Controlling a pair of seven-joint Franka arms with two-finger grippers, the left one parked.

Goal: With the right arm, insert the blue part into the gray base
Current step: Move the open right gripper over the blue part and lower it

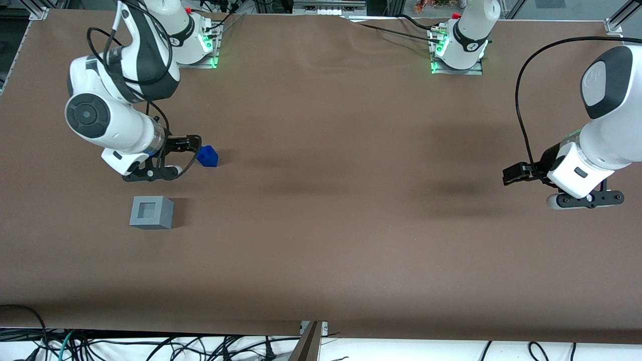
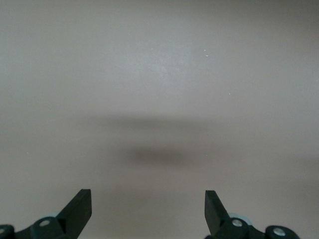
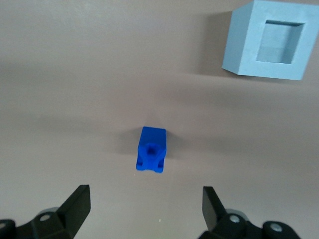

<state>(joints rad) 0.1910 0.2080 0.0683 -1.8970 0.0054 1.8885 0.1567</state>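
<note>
Scanning for lettering: no words, numbers or brand names can be read on anything here, and the small dark round marks on the two white arm bases near the top edge of the front view are too small to make out

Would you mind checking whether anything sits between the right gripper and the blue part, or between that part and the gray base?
Nothing visible does. The gripper is open, high up and short of the blue part, with only bare table under it. The gray base stands apart, nearer the front camera, its recess empty, with only bare table between.
</note>
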